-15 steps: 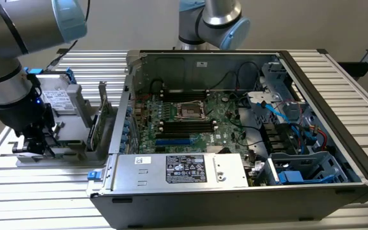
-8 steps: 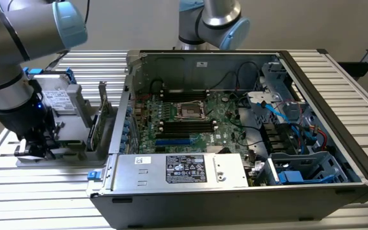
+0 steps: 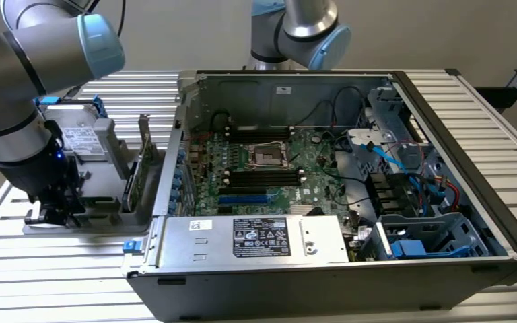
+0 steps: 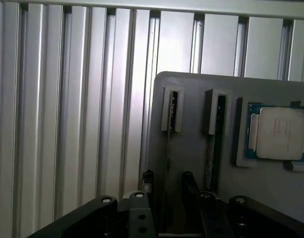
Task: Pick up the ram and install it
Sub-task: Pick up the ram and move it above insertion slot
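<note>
Over the grey holder (image 4: pixel 189 148), the gripper (image 4: pixel 168 179) hangs released, jaws part open and grasping nothing. The ram (image 4: pixel 169 148) stands on edge in the holder's slot, its long axis running straight away from the gripper, its thin edge lined up between the jaws.

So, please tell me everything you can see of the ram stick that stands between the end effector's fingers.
The ram shows edge-on: a long, thin, dark green board standing on its long edge in a slot of the grey holder. Its far end sits in a raised grey bracket. The open end effector straddles it, one finger on each side with a gap, so it is not yet gripped.
</note>
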Robot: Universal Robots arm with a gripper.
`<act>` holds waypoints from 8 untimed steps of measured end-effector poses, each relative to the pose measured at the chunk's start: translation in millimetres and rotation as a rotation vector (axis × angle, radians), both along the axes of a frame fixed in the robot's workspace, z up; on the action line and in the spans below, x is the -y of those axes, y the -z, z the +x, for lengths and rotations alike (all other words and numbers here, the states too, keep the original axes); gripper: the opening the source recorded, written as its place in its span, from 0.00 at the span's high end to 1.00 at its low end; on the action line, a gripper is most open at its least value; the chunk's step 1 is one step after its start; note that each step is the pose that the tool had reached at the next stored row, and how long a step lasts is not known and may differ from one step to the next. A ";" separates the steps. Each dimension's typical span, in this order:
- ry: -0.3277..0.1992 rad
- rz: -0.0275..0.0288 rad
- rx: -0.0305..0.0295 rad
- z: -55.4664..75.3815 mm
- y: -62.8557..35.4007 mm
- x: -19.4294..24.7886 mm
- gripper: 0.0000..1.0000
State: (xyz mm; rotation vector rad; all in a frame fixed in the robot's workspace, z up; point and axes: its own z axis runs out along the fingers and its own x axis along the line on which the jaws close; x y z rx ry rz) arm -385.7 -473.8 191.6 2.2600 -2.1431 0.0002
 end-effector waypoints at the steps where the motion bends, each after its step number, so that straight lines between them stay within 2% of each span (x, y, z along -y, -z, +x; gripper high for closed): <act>1: 0.000 0.0000 0.0000 0.0 0.7 0.0 0.64; 4: 0.000 0.0036 -0.0002 -0.1 0.8 0.7 0.64; 6: 0.000 0.0086 0.0001 1.6 1.0 1.3 0.64; 8: 0.000 0.0095 0.0000 2.9 1.0 1.4 0.64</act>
